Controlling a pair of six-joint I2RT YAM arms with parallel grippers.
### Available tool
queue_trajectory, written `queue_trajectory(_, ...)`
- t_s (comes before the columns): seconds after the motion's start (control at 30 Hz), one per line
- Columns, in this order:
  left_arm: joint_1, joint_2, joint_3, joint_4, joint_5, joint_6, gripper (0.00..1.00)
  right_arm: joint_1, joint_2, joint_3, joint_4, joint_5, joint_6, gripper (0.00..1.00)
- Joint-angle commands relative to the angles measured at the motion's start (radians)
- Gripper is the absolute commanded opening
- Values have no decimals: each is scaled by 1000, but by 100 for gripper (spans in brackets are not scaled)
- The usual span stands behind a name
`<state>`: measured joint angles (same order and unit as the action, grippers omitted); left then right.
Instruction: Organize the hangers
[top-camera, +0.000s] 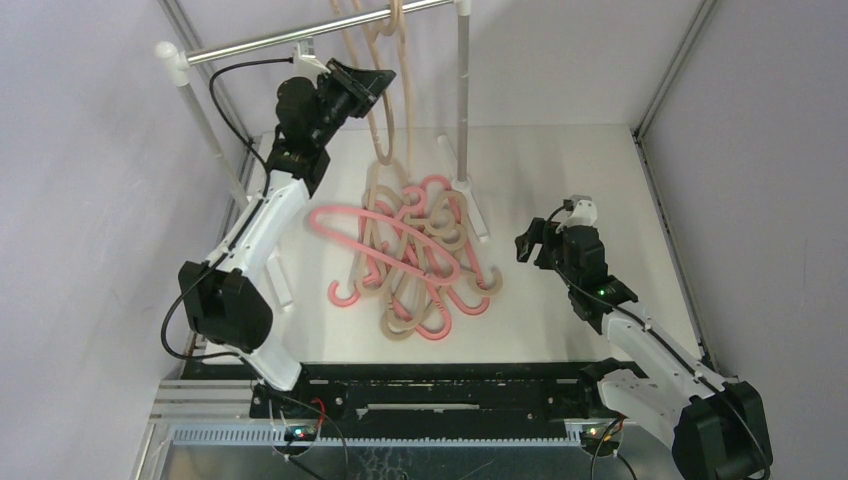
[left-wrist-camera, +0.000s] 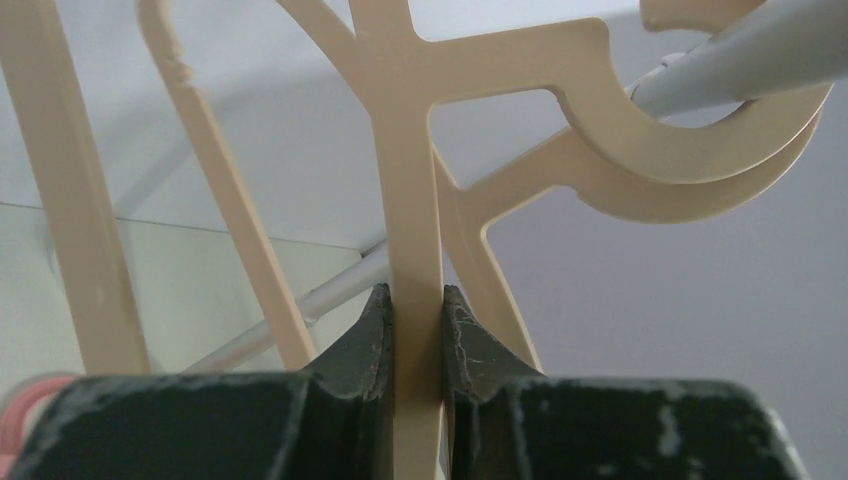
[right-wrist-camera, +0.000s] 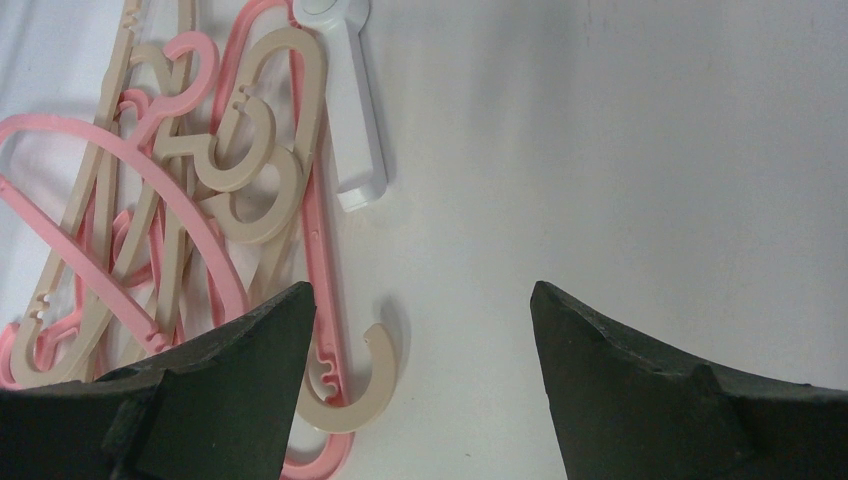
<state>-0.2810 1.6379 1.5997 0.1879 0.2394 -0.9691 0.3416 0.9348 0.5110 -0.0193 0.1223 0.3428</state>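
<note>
From the silver metal rail (top-camera: 290, 38) hang thin beige plastic hangers (top-camera: 403, 100), their curved hooks over it. The left gripper (left-wrist-camera: 415, 300) is clenched on one hanger's flat stem just below the rail. Under the rail, a pile of pink and beige hangers (top-camera: 410, 250) lies tangled on the white counter (top-camera: 580, 170). The right gripper (right-wrist-camera: 420, 300), jaws spread and holding nothing, hovers over bare counter right of the rail's white foot (right-wrist-camera: 350, 100).

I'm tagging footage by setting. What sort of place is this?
Most likely a lab test cell, not a real closet: a white table boxed in by plain walls, a freestanding silver rail on white posts, and a pile of pink and beige hangers lying on the tabletop between two robot arms.
</note>
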Motion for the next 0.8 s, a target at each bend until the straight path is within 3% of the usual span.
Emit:
queue_trajectory(0.0,-29,22,72,2,15,-1,0,-7,-24,0,25,8,-8,87)
queue_trajectory(0.77,-140,306,411,-111,34,-19,0,-27,-59,0,8,5,5,87)
